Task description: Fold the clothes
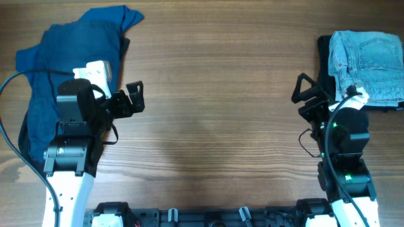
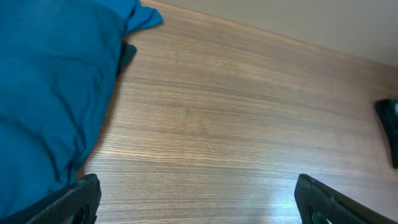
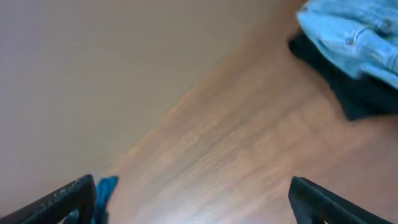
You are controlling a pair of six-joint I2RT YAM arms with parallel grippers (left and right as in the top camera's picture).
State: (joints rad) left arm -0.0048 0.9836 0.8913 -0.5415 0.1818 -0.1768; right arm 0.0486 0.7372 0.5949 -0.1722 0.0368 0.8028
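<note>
The left gripper (image 1: 135, 98) hangs wide open and empty just beside the crumpled blue shirt (image 1: 69, 57), which is probably the next piece to fold. The right gripper (image 1: 302, 96), equally spread and empty, sits near jeans (image 1: 369, 57) folded atop a black garment (image 1: 324, 53), seemingly a finished stack.

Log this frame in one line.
left hand open, empty | right hand open, empty | blue clothes heaped beside left hand | jeans folded on black garment beside right hand
</note>
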